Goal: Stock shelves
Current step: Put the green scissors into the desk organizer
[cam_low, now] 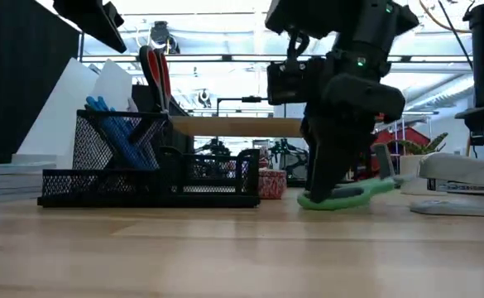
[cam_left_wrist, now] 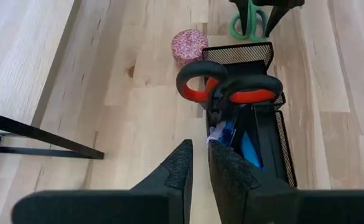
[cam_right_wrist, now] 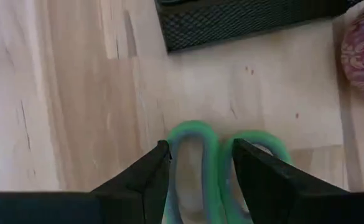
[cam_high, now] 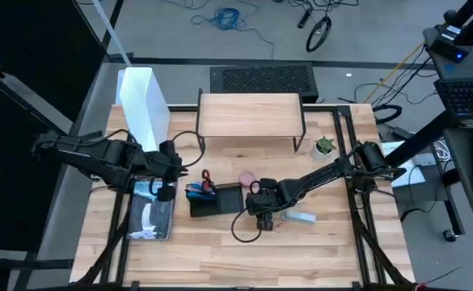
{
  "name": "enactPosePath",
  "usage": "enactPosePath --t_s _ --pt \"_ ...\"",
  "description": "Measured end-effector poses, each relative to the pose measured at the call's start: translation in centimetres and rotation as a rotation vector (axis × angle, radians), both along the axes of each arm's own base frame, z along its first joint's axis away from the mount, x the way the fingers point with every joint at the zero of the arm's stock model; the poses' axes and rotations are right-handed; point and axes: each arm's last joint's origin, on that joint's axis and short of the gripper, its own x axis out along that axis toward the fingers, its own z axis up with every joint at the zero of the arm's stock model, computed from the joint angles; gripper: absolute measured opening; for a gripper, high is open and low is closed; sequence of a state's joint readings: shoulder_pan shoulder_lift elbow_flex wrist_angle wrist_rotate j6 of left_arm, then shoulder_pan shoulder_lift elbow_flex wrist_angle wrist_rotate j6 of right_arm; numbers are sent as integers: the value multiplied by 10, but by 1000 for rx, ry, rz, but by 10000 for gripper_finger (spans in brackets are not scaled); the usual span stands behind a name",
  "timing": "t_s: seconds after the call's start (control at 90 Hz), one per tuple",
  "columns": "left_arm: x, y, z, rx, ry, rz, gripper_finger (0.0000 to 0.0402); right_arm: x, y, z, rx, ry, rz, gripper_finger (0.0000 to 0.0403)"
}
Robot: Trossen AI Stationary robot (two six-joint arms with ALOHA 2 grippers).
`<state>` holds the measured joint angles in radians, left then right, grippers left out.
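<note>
One riser shelf (cam_high: 250,111) stands at the far edge of the tabletop (cam_high: 220,250), about mid-width; light-wood top on thin black legs, long axis running parallel to that far edge, top face up and bare

Right tool (cam_high: 265,220) is down at the tabletop's middle, well apart from the shelf and on its near side. In the right wrist view its fingers (cam_right_wrist: 138,180) straddle the left looped handle of green scissors (cam_right_wrist: 222,168), one finger outside that loop and the other over the opening of the right loop, parted and not clamped; low view shows the tool (cam_low: 328,194) right on top of the scissors (cam_low: 345,197), which lie flat on the wood

Left tool (cam_high: 165,168) hangs near the left half of the tabletop, just beside the black mesh organizer (cam_high: 214,200), also on the near side of the shelf. Its fingers (cam_left_wrist: 231,177) are nearly together with nothing between them

Count: one shelf, one organizer holding one pair of red-handled scissors (cam_left_wrist: 228,90) and blue pens (cam_low: 113,124), one green pair of scissors, one small pink speckled roll (cam_left_wrist: 189,45), one tall white file box (cam_high: 143,103) at the far-left corner, one small potted plant (cam_high: 324,146) right of the shelf
</note>
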<state>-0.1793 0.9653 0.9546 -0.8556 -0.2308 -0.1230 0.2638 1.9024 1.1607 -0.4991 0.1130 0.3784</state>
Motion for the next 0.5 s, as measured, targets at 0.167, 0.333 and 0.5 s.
enactPosePath --t_s 0.167,0.333,0.5 --pt "0 0 0 0 0 0 38 -4 -1 -6 0 9 -2 157" --pt "0 0 0 0 -1 0 38 1 0 2 3 5 5 157" --pt "0 0 0 0 -1 0 38 9 3 11 19 -9 11 157"
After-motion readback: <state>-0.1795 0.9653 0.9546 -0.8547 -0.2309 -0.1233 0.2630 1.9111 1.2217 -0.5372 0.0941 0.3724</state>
